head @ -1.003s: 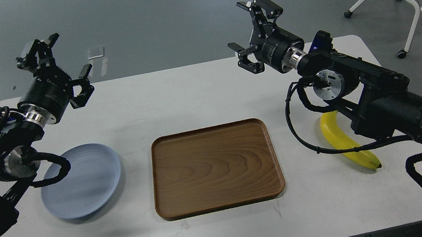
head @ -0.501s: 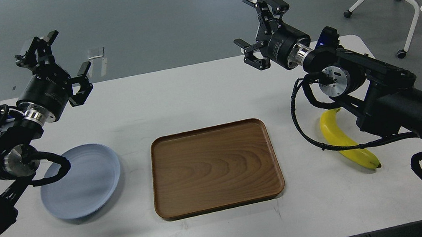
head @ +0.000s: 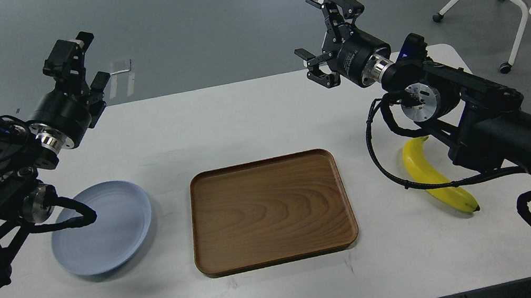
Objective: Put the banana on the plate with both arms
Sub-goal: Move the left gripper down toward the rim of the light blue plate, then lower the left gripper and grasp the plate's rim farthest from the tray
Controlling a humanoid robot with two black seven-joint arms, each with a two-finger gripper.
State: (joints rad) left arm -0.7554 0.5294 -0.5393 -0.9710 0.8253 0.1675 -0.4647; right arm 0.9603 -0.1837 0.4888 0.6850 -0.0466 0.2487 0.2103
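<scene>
The curved bright yellow banana (head: pixel 435 178) with a dark tip is lying on the white table (head: pixel 249 114), to the right of the brown wooden tray (head: pixel 271 211) and partly hiding under the black right arm (head: pixel 479 120). The round pale blue plate (head: pixel 108 230) is sitting far off on the left side, and nothing is lying on it. The right gripper (head: pixel 325 35) is hanging in the air with its fingers spread wide and holding nothing, and the left gripper (head: pixel 76 61) is hanging up high too, with its fingers wide apart.
</scene>
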